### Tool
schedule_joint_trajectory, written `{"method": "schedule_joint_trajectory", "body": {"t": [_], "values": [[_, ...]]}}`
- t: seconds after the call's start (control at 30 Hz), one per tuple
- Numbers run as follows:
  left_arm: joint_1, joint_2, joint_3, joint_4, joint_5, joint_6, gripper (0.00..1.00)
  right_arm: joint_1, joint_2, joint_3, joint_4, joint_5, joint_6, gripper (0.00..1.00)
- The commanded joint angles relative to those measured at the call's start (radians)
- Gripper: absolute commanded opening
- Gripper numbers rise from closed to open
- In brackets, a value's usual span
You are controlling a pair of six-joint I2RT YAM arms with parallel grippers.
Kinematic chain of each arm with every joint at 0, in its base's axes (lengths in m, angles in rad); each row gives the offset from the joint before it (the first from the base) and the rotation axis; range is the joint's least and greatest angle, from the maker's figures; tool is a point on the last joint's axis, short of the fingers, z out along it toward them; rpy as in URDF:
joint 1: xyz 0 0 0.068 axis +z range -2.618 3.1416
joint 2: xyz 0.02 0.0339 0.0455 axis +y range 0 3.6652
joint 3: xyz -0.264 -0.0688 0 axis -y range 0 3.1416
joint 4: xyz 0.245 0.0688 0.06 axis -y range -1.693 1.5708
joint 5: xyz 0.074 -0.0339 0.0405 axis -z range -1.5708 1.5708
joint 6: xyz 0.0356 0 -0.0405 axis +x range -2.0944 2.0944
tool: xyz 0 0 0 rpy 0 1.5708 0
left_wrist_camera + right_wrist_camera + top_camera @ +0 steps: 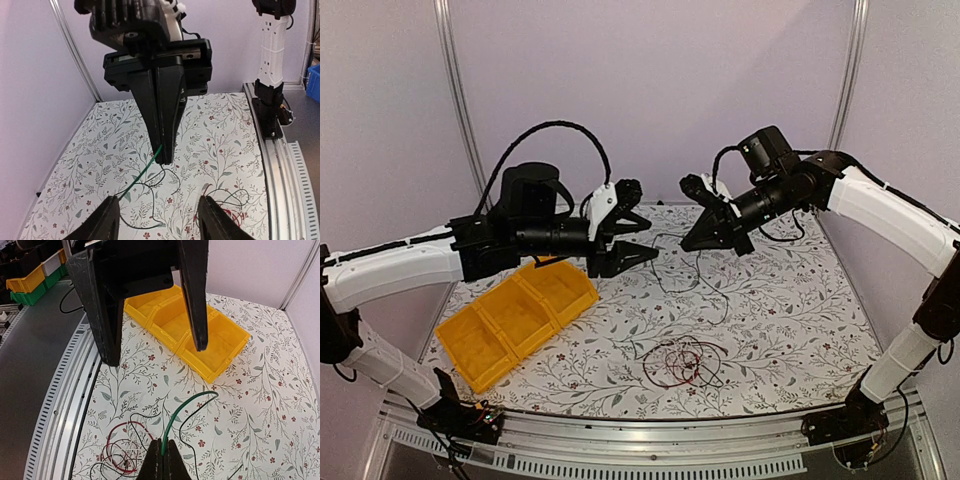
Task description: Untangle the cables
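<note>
My right gripper [162, 456] is shut on a thin green cable [192, 405], which arcs up out of its tips; a black strand runs on from the cable's far end. In the left wrist view the right gripper [163, 156] points down above the table, and the green cable [142, 172] slants down-left to near one finger of my left gripper [160, 220]. That gripper is open with nothing between its fingers. In the top view the left gripper [652, 240] faces the right gripper [688, 243] above the table. A tangle of red, black and pale cables [682, 362] lies near the front edge.
A yellow three-compartment bin [515, 320] sits at the left of the floral table [800, 300]. The bin [215, 365] shows behind the left gripper's fingers [107, 315]. Loose black wire [705, 290] trails over the middle. An aluminium rail [650, 430] runs along the front.
</note>
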Motion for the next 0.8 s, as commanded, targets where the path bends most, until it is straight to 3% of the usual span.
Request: {"method": "schedule_joint_trajectory", "body": {"t": [0.0, 0.13, 0.63, 0.7, 0.77], "values": [[-0.011, -0.024, -0.037, 0.078, -0.033, 0.02, 0.56, 0.016, 0.004, -0.008, -0.018, -0.001, -0.021, 0.0], [-0.014, 0.041, 0.004, 0.087, -0.001, 0.007, 0.53, 0.023, 0.01, -0.001, -0.022, -0.002, -0.022, 0.0], [-0.013, 0.107, 0.044, 0.112, 0.031, -0.025, 0.09, 0.027, 0.007, -0.005, -0.011, -0.006, -0.013, 0.02], [-0.014, 0.109, 0.042, 0.118, 0.032, -0.04, 0.04, 0.026, 0.008, -0.001, -0.01, -0.01, -0.01, 0.04], [-0.012, 0.106, 0.042, 0.122, 0.012, -0.062, 0.0, 0.025, 0.008, 0.006, -0.013, -0.007, 0.0, 0.13]]}}
